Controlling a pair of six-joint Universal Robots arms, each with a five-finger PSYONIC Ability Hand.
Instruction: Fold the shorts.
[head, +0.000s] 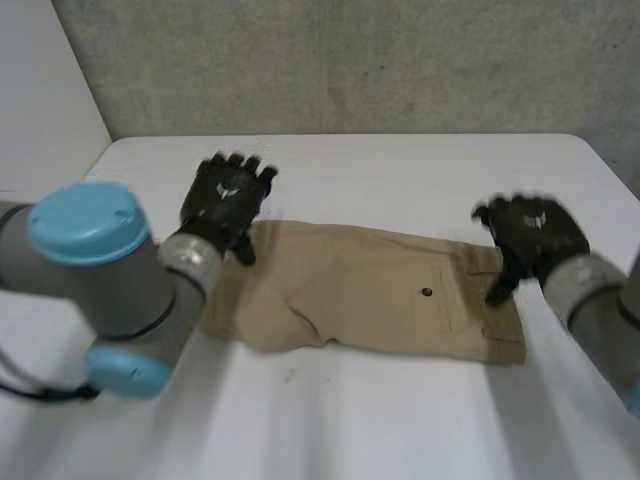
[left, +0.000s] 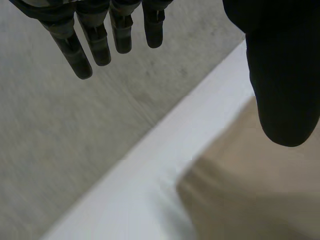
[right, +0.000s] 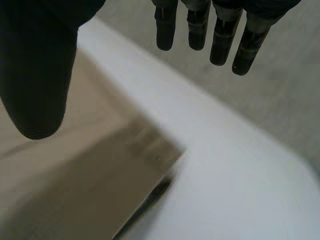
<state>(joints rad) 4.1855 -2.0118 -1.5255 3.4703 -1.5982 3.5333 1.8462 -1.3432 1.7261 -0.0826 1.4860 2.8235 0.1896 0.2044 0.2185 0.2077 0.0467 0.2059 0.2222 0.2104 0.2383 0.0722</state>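
Now: tan shorts (head: 370, 290) flat on white bench (head: 400, 160); left hand (head: 225, 200) over one end, fingers straight, apart from thumb; right hand (head: 530, 235) over other end, likewise unclenched, empty.

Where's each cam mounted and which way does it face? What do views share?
Head view: between and behind the arms, looking down at shorts on table; both arms, left hand and right hand at the shorts' ends.
Left wrist view: on the left wrist, along the palm; straight fingers and thumb near a shorts corner.
Right wrist view: on the right wrist, likewise; straight fingers and thumb.
Shared: all three see shorts, table, grey concrete behind it.
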